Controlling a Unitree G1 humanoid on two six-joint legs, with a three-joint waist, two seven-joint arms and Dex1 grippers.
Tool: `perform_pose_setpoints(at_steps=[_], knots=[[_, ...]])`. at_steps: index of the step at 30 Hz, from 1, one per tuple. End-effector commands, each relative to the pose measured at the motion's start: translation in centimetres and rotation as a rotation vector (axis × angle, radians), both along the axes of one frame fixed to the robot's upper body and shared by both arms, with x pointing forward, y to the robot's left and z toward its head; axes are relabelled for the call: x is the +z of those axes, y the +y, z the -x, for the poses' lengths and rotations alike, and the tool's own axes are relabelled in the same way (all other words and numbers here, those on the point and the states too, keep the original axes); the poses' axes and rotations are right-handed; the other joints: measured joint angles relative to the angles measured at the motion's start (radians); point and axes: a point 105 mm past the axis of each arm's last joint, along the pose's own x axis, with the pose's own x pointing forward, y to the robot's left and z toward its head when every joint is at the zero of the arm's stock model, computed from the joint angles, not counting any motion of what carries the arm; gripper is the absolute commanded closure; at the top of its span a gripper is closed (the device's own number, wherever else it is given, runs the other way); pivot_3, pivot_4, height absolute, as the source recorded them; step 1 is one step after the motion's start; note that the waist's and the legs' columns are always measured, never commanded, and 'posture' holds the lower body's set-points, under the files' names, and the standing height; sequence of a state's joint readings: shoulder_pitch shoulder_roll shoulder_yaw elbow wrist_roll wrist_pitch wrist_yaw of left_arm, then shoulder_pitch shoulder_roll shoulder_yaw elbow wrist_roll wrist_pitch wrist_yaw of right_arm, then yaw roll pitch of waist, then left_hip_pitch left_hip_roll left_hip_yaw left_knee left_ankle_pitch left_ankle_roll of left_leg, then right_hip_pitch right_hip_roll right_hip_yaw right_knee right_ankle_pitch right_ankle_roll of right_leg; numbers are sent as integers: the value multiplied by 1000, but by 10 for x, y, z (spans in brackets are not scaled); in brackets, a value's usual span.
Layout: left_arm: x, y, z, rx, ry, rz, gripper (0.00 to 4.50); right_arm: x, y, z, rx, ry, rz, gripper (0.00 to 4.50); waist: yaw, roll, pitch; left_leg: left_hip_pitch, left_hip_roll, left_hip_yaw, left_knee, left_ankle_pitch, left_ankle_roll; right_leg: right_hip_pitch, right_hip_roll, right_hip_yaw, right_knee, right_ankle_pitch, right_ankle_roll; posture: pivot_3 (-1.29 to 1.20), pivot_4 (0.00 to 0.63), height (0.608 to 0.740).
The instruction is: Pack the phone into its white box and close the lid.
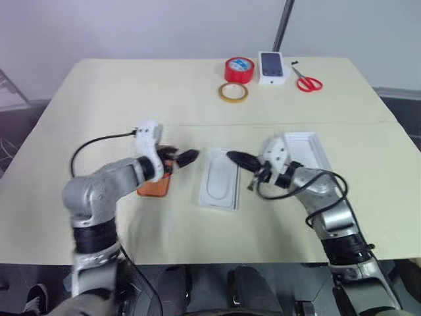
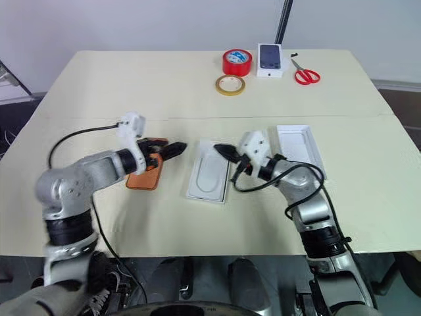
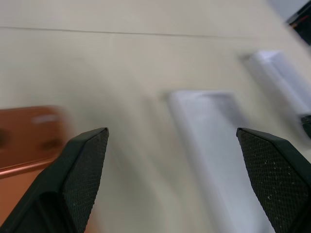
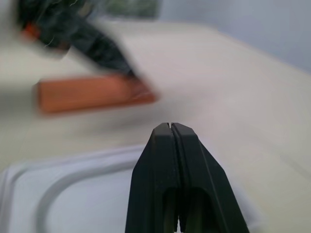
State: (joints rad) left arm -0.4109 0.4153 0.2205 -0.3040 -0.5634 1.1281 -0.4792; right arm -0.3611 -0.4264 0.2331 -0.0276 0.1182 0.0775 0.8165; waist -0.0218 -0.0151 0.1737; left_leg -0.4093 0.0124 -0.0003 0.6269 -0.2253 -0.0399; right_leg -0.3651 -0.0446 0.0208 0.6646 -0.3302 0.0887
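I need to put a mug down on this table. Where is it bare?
Bare: the far left, left of the tape rolls, and the near edge below the insert. Crowded: the middle, phone to tray, and by the scissors.

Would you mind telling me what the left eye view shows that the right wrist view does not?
Left eye view alone: the red tape roll, yellow tape ring, scissors, small white phone box and white box. Right wrist view alone: the right gripper seen close, fingers pressed shut and holding nothing. Both: the orange phone, the flat white insert and the left gripper.
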Motion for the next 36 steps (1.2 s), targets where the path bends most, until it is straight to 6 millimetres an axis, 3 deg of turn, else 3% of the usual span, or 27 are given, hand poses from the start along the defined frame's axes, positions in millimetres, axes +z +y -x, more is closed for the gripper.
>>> perform_pose_setpoints(at_steps=[1,5,9,12,17,22,25,29,33,36], knots=[[4,20,1,-32,-128,-131,97,-15,11,5,56,-38,111,4455,11,0,0,0,0,0,0,-1,1,0,-1,0,0,0,-1,0,150,740],[-2,41,3,-19,-119,-147,97,-37,2,7,105,-70,315,4455,15,-1,0,-1,-2,0,2,-4,7,2,-5,-2,-1,1,-1,0,150,740],[-4,43,13,-77,-118,-144,97,-39,-13,-1,89,-88,409,4455,8,-1,0,-1,-2,-1,1,-4,8,1,-6,-2,-2,1,-2,0,150,740],[-6,51,18,-101,-150,-188,97,-41,-20,4,136,-88,470,4455,7,-1,0,-1,-1,-1,1,-4,8,1,-6,-2,-1,0,-3,0,150,740],[-12,67,15,-74,-117,-185,97,-36,-9,12,185,-27,373,4455,10,-1,0,-1,-1,-2,1,-4,8,1,-7,-4,-2,0,-4,0,150,740],[-7,82,2,57,-4,-28,97,-15,2,-4,114,-63,256,4455,7,-1,0,-2,-1,-2,1,-4,9,0,-7,-4,0,0,-4,0,150,740],[-1,88,-1,88,57,61,97,11,4,-19,51,-117,175,4455,3,-1,0,-3,-1,-2,1,-4,9,-2,-6,-4,0,0,-3,0,150,740],[6,95,-4,106,172,196,97,39,28,-26,72,-143,71,4455,2,-1,0,-4,0,-2,2,-4,9,-3,-4,-4,1,0,-3,0,150,740],[4,92,-6,90,243,256,97,39,48,-27,109,-153,89,4455,3,-1,0,-4,0,-2,2,-4,8,-4,-2,-4,2,0,-3,0,150,740],[-15,88,-5,94,341,231,97,39,83,-31,135,-169,117,4455,1,-1,0,-4,0,-2,3,-4,8,-4,-3,-4,2,1,-3,0,150,740]])
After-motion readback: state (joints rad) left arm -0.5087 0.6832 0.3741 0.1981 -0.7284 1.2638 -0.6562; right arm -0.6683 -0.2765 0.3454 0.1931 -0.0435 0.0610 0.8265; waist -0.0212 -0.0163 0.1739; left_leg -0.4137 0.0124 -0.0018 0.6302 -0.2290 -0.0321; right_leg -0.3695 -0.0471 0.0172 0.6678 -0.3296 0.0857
